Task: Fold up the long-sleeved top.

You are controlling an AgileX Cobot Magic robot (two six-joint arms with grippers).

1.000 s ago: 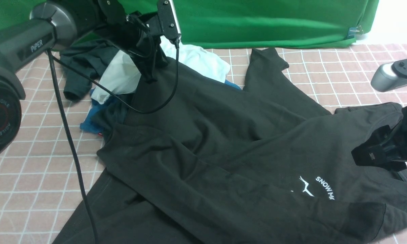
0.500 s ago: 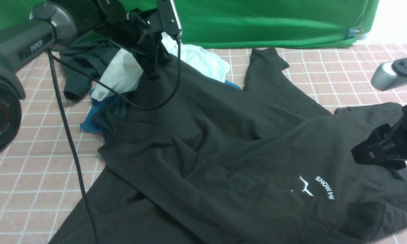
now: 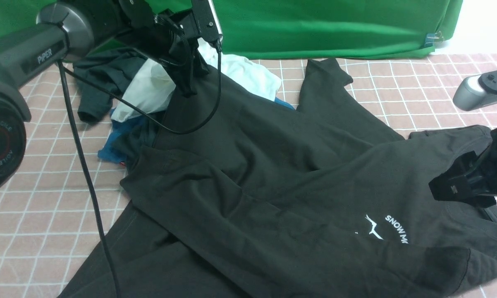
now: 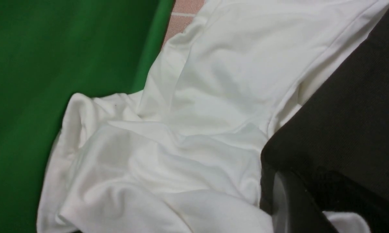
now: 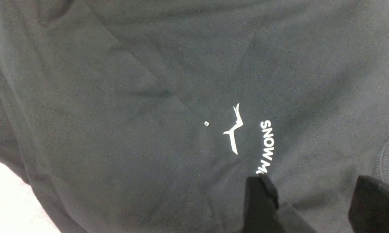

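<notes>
The long-sleeved top, a big black sweatshirt with a white "SNOW MO" print, lies crumpled across the checked table. My left gripper is shut on a far edge of it and holds that edge raised above the clothes pile. The left wrist view shows black cloth pinched in this gripper. My right gripper hovers open over the top's right side, near the print. In the right wrist view its gripper has only flat fabric between its fingertips.
A white shirt, a dark grey-green tee and a blue cloth lie bunched at the far left, partly under the top. A green backdrop closes the far side. The left arm's cable hangs over the table.
My left gripper has risen slightly and drawn the held edge of the top with it, tightening the cloth. The right gripper has stayed where it was.
</notes>
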